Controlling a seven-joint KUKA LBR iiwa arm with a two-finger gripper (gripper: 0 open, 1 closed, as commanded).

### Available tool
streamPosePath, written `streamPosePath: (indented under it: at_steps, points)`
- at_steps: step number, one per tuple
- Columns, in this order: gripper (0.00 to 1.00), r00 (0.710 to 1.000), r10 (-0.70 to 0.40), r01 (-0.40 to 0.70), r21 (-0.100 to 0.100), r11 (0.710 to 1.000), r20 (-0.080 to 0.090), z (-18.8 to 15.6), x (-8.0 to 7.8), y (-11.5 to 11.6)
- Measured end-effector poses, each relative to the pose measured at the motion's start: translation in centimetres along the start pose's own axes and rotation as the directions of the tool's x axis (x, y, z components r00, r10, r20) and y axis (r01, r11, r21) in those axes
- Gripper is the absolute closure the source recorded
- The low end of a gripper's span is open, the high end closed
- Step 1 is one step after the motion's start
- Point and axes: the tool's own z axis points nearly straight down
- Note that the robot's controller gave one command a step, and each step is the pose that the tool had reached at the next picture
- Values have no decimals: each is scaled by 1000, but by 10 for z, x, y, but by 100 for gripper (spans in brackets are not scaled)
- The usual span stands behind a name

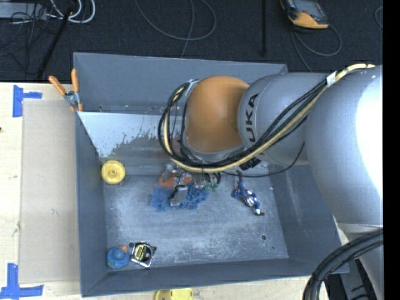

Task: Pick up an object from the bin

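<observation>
camera view. the grey metal bin (212, 239) is seen from above, its floor dusted with pale scuffing. the arm (350, 149) enters from 3 o'clock and bends down over the middle of the bin. its orange cover (212, 114) sits at about 12 o'clock of the bin's centre. black and yellow cables (172, 149) loop round the cover's 9 o'clock and 6 o'clock sides.

the hand (182, 185) hangs below the orange cover, low over the floor at the bin's centre. the cover and cables hide much of it, so it cannot be told whether it is released, clenched or grasping anything.

at the hand's 6 o'clock lies a blue crumpled piece (178, 197), spread on the floor in two lobes. its upper edge meets the lower end of the hand in this view, but contact cannot be confirmed. a small orange-brown item (167, 180) lies just beside the hand at its 9 o'clock, against the top of the blue crumpled piece. a small green bit (213, 181) shows at the hand's 3 o'clock and is too small to identify.

the other contents all lie apart from the hand:
- a blue-and-white small item (247, 199) is near, at 3 o'clock of the centre.
- a yellow round disc (113, 172) lies flat at 9 o'clock, close to the left wall.
- a blue round cap (116, 257) and a yellow-and-black tape measure (143, 253) sit just beside each other at 7 o'clock, in the near-left corner.
</observation>
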Motion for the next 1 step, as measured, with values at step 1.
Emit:
streamPosePath:
  at_steps: [1]
  points:
    - [100,998,-66,66,2,998,-3,-211,-14,7]
